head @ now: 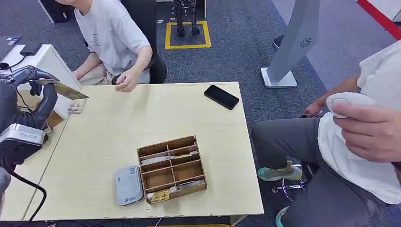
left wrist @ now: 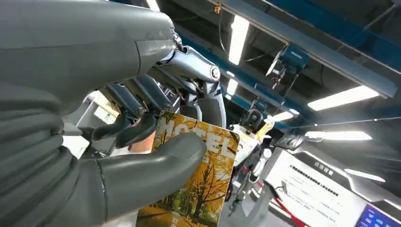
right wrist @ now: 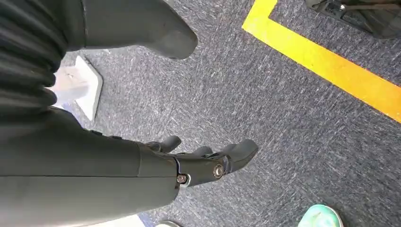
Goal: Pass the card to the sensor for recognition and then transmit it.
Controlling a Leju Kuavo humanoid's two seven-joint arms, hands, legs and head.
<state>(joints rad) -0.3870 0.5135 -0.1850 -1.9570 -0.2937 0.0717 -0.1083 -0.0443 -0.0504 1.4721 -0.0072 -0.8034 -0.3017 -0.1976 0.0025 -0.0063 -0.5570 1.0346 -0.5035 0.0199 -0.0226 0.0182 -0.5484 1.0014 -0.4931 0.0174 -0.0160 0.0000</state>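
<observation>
At about 6 o'clock on the pale wooden table [head: 118,137], nearest the robot, a flat grey rounded sensor pad [head: 128,185] lies just beside a slotted wooden organiser box [head: 171,168], which sits to its 3 o'clock side and has cards lying in some compartments. At 9 o'clock, over the table's left edge, the left hand [head: 29,77] is raised and pinches a glossy card printed with yellow autumn trees [left wrist: 201,182] between thumb and dark fingers [left wrist: 137,125]. The right hand [right wrist: 203,163] hangs over grey carpet [right wrist: 283,118] by a yellow floor line [right wrist: 331,71], fingers apart, holding nothing. Toward 1 o'clock a black phone [head: 221,97] lies flat on the table. At 12 o'clock a person in a pale shirt [head: 113,38] sits at the far edge; at 3 o'clock another person [head: 350,142] sits holding a white object.
</observation>
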